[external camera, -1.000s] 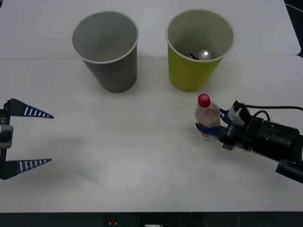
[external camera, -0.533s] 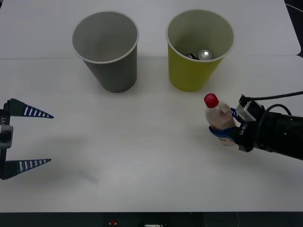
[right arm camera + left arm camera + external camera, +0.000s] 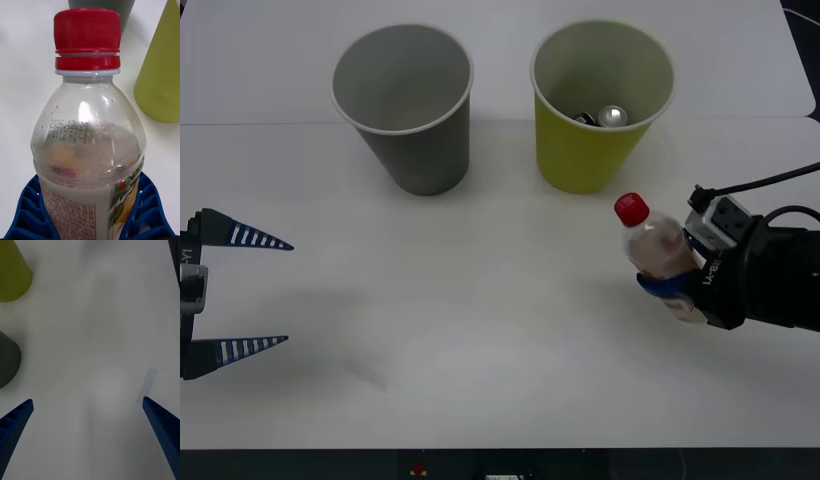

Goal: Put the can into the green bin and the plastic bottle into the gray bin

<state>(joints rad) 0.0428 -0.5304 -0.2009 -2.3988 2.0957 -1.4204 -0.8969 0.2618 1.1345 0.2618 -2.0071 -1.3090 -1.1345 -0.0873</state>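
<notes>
Right gripper [image 3: 670, 290] clenches the bottle [image 3: 654, 245] low between its fingers, cap tilted free for the gray bin [image 3: 404, 105]. Can [image 3: 613, 116] sits in the green bin [image 3: 600, 100]; left gripper [image 3: 242, 292] waits, fingers spread

A robot test bench in a lab, by the look of it: a plain white table [image 3: 500, 330] with a seam across it, bare apart from a few staged props. A black cable [image 3: 765, 182] runs over the tabletop just behind the right gripper [image 3: 670, 290].
</notes>
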